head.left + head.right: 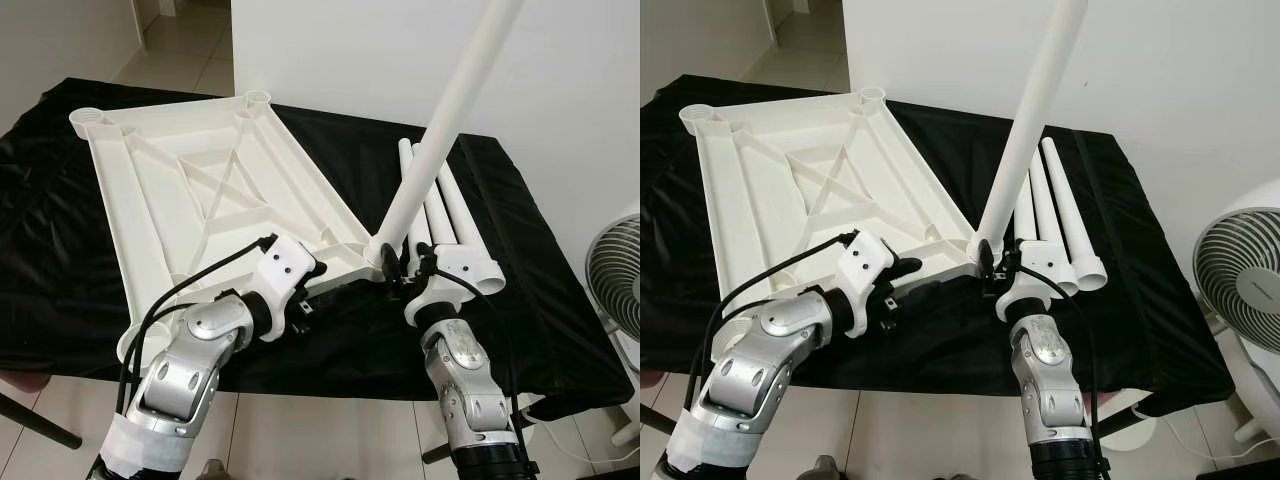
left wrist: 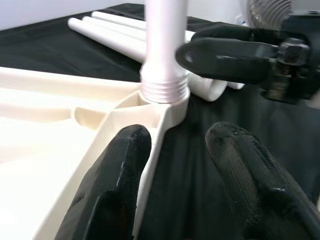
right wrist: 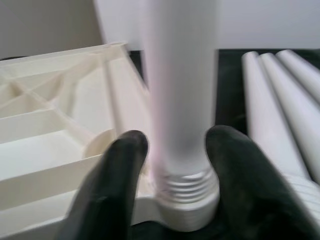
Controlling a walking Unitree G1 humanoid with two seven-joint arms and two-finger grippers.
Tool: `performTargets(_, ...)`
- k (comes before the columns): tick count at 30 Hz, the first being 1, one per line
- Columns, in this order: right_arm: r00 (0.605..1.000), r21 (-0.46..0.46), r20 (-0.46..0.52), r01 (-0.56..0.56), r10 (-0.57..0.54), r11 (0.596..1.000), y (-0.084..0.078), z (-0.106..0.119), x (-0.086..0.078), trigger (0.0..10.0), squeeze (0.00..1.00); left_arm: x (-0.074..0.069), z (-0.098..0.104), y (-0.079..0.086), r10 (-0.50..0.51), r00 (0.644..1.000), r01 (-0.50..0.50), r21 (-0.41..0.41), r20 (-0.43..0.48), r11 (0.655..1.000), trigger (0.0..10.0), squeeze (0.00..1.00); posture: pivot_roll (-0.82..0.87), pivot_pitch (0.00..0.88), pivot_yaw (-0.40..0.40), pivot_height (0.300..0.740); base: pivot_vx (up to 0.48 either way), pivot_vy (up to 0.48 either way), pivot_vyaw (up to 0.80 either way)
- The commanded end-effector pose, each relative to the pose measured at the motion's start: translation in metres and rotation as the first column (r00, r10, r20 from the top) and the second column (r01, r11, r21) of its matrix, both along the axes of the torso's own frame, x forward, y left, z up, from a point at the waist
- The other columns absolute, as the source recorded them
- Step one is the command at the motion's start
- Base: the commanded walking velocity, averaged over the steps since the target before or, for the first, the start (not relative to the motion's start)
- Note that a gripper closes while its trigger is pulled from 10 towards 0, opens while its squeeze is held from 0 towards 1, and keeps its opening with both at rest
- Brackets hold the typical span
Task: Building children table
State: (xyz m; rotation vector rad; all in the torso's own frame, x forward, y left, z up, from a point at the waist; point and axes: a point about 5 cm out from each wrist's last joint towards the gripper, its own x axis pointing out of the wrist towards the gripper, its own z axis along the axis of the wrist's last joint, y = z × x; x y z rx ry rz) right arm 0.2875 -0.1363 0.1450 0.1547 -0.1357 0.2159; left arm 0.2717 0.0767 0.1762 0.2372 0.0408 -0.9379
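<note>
A white plastic tabletop (image 1: pixel 200 190) lies upside down on a table draped in black cloth (image 1: pixel 40 260). One white table leg (image 1: pixel 440 130) stands tilted in the near right corner socket (image 1: pixel 378 255), its threaded end (image 2: pixel 165 90) partly out of the socket. My right gripper (image 1: pixel 400 262) is open close to this leg just above the thread, a finger on each side (image 3: pixel 177 150). My left gripper (image 1: pixel 315 268) hovers open at the tabletop's near edge beside that corner; one finger is over the rim and the other over the cloth (image 2: pixel 175 165).
Three spare white legs (image 1: pixel 445 210) lie side by side on the cloth to the right of the corner. A white floor fan (image 1: pixel 1240 280) stands off the table's right end. A white wall rises behind the table.
</note>
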Motion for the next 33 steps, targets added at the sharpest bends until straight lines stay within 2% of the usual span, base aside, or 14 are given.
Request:
performTargets(1, 0.999, 0.012, -0.009, -0.032, 0.032, 0.999, -0.001, 0.0, 0.0, 0.0, 0.0, 0.005, -0.001, 0.003, 0.089, 0.996, -0.089, 0.006, 0.021, 0.996, 10.0, 0.0, 0.14, 0.042, -0.102, 0.74, 0.0, 0.0, 0.0)
performTargets(4, 0.991, 0.044, -0.033, -0.127, 0.128, 0.991, -0.002, 0.002, 0.008, 0.0, 0.0, 0.008, -0.002, 0.006, 0.112, 0.993, -0.113, 0.021, 0.027, 0.993, 10.0, 0.0, 0.15, 0.046, -0.103, 0.74, 0.0, 0.0, 0.0)
performTargets(5, 0.978, 0.05, -0.054, -0.199, 0.202, 0.979, -0.001, 0.002, 0.01, 4.7, 0.0, 0.009, -0.002, 0.006, 0.119, 0.992, -0.12, 0.026, 0.029, 0.992, 10.0, 0.0, 0.15, 0.049, -0.103, 0.74, 0.0, 0.0, 0.0)
performTargets(6, 0.966, 0.054, -0.069, -0.246, 0.25, 0.968, -0.001, 0.003, 0.01, 4.7, 0.0, 0.009, -0.002, 0.007, 0.122, 0.992, -0.123, 0.029, 0.03, 0.992, 10.0, 0.0, 0.15, 0.049, -0.103, 0.74, 0.0, 0.0, 0.0)
performTargets(8, 0.966, 0.054, -0.069, -0.246, 0.25, 0.968, -0.001, 0.003, 0.01, 4.7, 0.0, 0.009, -0.002, 0.007, 0.122, 0.992, -0.123, 0.029, 0.03, 0.992, 10.0, 0.0, 0.15, 0.049, -0.103, 0.74, 0.0, 0.0, 0.0)
performTargets(9, 0.96, 0.036, -0.069, -0.269, 0.271, 0.963, -0.003, 0.004, 0.012, 10.0, 0.0, 0.01, -0.002, 0.007, 0.129, 0.991, -0.13, 0.035, 0.033, 0.991, 10.0, 0.0, 0.15, 0.052, -0.103, 0.74, 0.0, 0.0, 0.0)
performTargets(12, 0.957, 0.025, -0.064, -0.281, 0.282, 0.959, -0.008, 0.007, 0.017, 10.0, 0.0, 0.012, -0.003, 0.008, 0.141, 0.989, -0.143, 0.048, 0.037, 0.989, 10.0, 0.0, 0.15, 0.057, -0.104, 0.74, 0.0, 0.0, 0.0)
performTargets(14, 0.959, 0.005, -0.059, -0.277, 0.276, 0.961, -0.022, 0.013, 0.032, 10.0, 0.0, 0.015, -0.005, 0.011, 0.171, 0.985, -0.173, 0.062, 0.034, 0.983, 10.0, 0.0, 0.15, 0.063, -0.103, 0.74, 0.0, 0.0, 0.0)
performTargets(18, 0.962, -0.005, -0.041, -0.269, 0.269, 0.963, -0.026, 0.017, 0.038, 10.0, 0.0, 0.017, -0.005, 0.011, 0.18, 0.983, -0.182, 0.068, 0.036, 0.981, 10.0, 0.0, 0.15, 0.066, -0.104, 0.74, 0.0, 0.0, 0.0)
performTargets(20, 0.978, 0.002, -0.024, -0.208, 0.208, 0.978, -0.035, 0.022, 0.047, 10.0, 0.0, 0.019, -0.006, 0.012, 0.198, 0.98, -0.2, 0.073, 0.035, 0.977, 10.0, 0.0, 0.15, 0.071, -0.104, 0.74, 0.0, 0.0, 0.0)
performTargets(22, 0.982, 0.022, -0.011, -0.186, 0.187, 0.982, -0.038, 0.023, 0.049, 10.0, 0.0, 0.02, -0.007, 0.012, 0.206, 0.978, -0.208, 0.078, 0.034, 0.975, 10.0, 0.0, 0.15, 0.073, -0.104, 0.74, 0.0, 0.0, 0.0)
performTargets(27, 0.967, 0.052, 0.01, -0.256, 0.256, 0.965, -0.03, 0.027, 0.043, 10.0, 0.0, 0.02, -0.009, 0.013, 0.215, 0.976, -0.217, 0.088, 0.027, 0.972, 10.0, 0.0, 0.15, 0.074, -0.103, 0.74, 0.0, 0.0, 0.0)
performTargets(29, 0.939, 0.069, 0.024, -0.343, 0.342, 0.937, -0.019, 0.028, 0.032, 10.0, 0.0, 0.019, -0.012, 0.014, 0.212, 0.977, -0.214, 0.108, 0.023, 0.971, 10.0, 0.0, 0.15, 0.077, -0.101, 0.74, 0.0, 0.0, 0.0)
performTargets(33, 0.924, 0.082, 0.027, -0.382, 0.381, 0.921, -0.016, 0.028, 0.026, 10.0, 0.0, 0.018, -0.014, 0.013, 0.203, 0.979, -0.203, 0.128, 0.016, 0.971, 10.0, 0.0, 0.14, 0.082, -0.099, 0.74, 0.0, 0.0, 0.0)
